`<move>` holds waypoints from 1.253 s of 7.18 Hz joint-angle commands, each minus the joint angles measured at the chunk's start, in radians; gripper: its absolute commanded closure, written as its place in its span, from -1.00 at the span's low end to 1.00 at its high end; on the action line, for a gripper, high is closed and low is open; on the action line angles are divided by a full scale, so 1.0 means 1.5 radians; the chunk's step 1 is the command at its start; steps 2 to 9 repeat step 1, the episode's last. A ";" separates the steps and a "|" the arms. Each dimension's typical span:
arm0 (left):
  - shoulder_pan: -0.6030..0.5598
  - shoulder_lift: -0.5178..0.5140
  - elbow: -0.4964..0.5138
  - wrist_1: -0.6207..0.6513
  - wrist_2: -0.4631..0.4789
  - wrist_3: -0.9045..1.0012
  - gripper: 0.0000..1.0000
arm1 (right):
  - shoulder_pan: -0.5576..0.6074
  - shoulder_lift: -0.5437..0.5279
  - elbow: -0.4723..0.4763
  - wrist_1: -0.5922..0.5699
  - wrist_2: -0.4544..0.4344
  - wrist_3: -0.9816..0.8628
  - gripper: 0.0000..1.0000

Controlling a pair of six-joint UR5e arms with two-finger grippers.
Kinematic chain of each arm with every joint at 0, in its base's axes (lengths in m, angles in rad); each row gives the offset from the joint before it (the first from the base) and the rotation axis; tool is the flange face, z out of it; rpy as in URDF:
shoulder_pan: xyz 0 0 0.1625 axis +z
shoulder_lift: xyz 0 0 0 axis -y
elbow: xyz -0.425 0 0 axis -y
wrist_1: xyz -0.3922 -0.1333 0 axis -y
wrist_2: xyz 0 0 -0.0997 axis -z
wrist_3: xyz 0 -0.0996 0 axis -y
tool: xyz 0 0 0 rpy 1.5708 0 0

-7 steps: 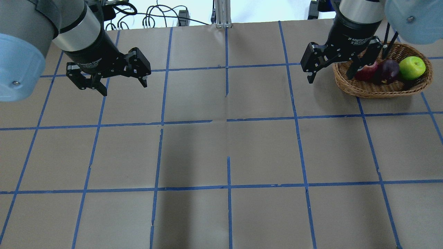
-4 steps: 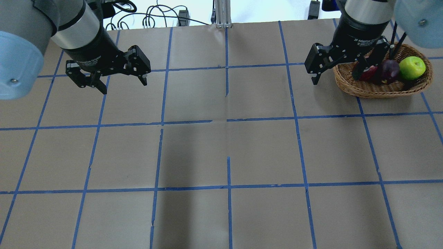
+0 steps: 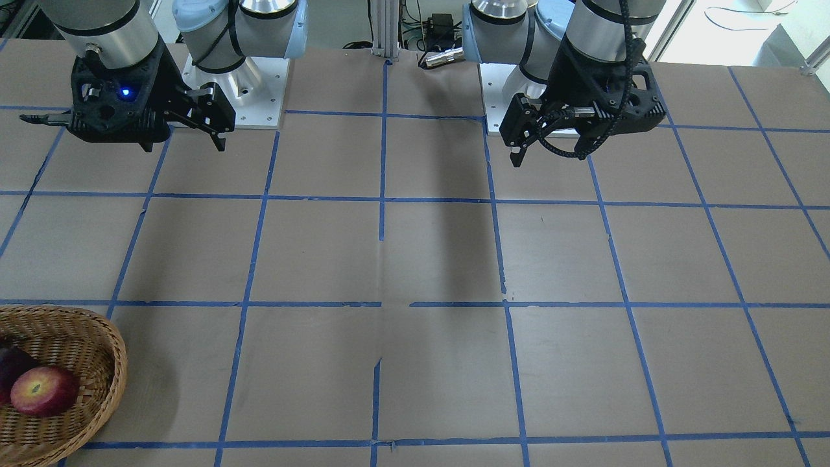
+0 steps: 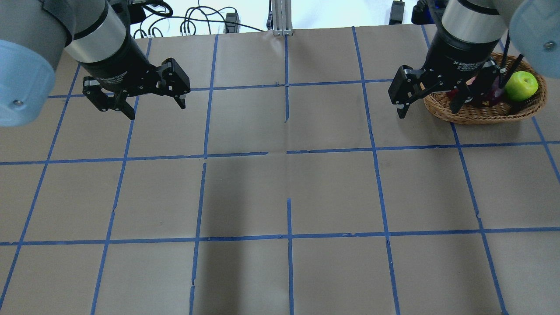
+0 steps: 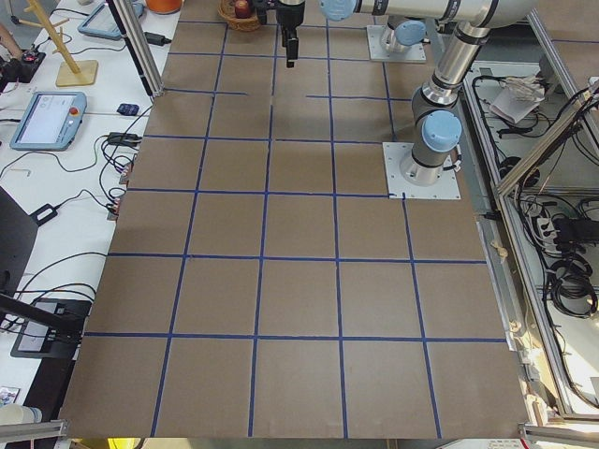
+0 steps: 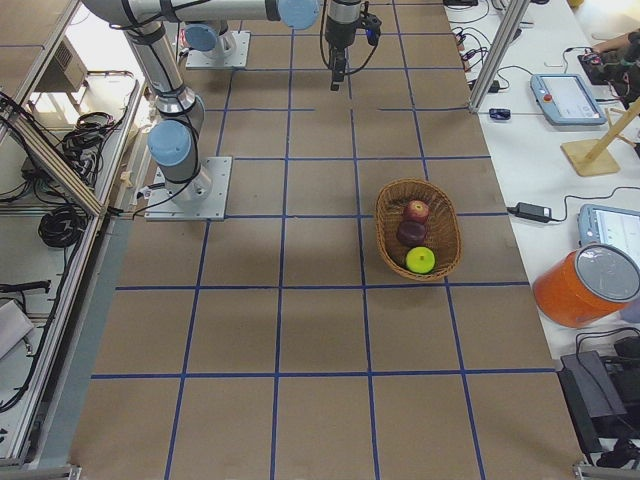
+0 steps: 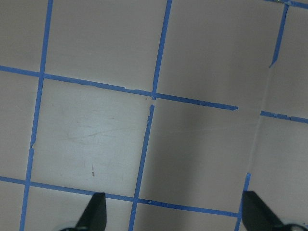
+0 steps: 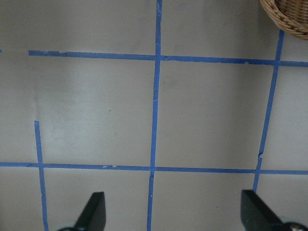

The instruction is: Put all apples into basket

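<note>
The wicker basket (image 4: 481, 113) stands at the far right of the table. The lime-green apple (image 4: 520, 85) lies in it. My right arm hides most of the maroon and red apples in the overhead view. From the right side, the red apple (image 6: 417, 210), maroon apple (image 6: 411, 232) and green apple (image 6: 421, 260) lie together in the basket (image 6: 385, 235). My right gripper (image 4: 428, 112) is open and empty, raised beside the basket's left rim. My left gripper (image 4: 156, 110) is open and empty, raised at the far left.
Brown paper with blue tape grid lines (image 4: 288, 153) covers the table. The right wrist view shows the basket's rim (image 8: 288, 17) at its top right corner. Cables (image 4: 197, 22) lie beyond the table's far edge.
My right gripper has shifted a little to the right and down in the overhead view and now covers more of the red and maroon apples. The left gripper has barely moved.
</note>
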 commanded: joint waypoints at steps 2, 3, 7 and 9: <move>0.000 0.000 0.000 0.000 0.000 0.001 -1.00 | 0.001 -0.001 0.001 -0.004 0.006 -0.001 -1.00; 0.000 0.000 0.000 0.000 0.000 0.001 -1.00 | 0.001 -0.001 0.001 -0.004 0.006 -0.001 -1.00; 0.000 0.000 0.000 0.000 0.000 0.001 -1.00 | 0.001 -0.001 0.001 -0.004 0.006 -0.001 -1.00; 0.000 0.000 0.000 0.000 0.000 0.001 -1.00 | 0.001 -0.001 0.001 -0.004 0.006 -0.001 -1.00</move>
